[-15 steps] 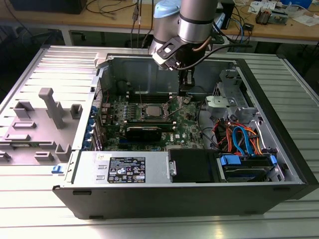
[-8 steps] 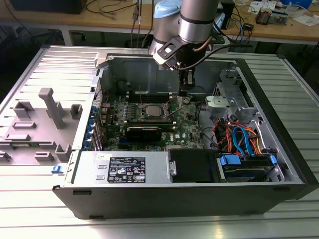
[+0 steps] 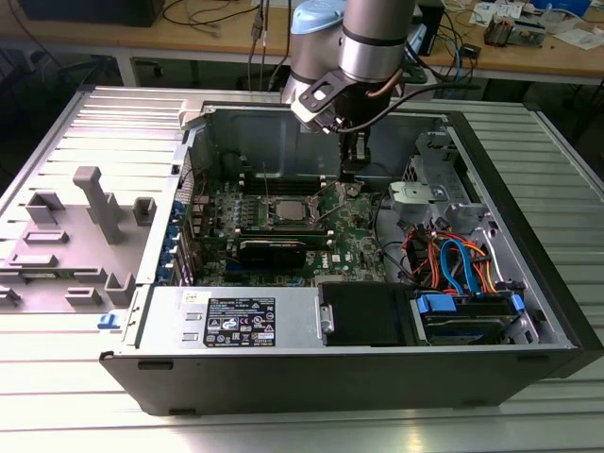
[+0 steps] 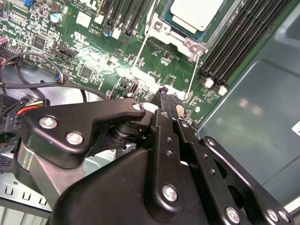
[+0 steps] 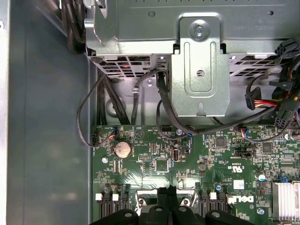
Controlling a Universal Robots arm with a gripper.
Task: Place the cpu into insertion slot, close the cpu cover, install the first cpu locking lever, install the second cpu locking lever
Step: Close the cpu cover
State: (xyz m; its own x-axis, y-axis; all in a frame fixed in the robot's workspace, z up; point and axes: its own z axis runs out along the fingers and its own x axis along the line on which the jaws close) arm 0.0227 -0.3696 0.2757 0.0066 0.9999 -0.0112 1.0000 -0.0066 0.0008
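Observation:
The cpu, a flat silvery square, lies in the insertion slot on the green board. The cpu cover, a silver frame, lies down around it, with the chip's top showing through its window. Two thin wire locking levers stand free, slanting away from the socket. One lever rises toward my gripper. The gripper hangs just above the board on the exterior view's right of the socket. In both wrist views its black fingers are pressed together, with the tips by the free end of the nearer lever.
Black memory slots flank the socket. A metal drive cage and bundled cables stand beyond the gripper. The grey case wall is close by. A power supply fills the case front. A grey fixture stands outside.

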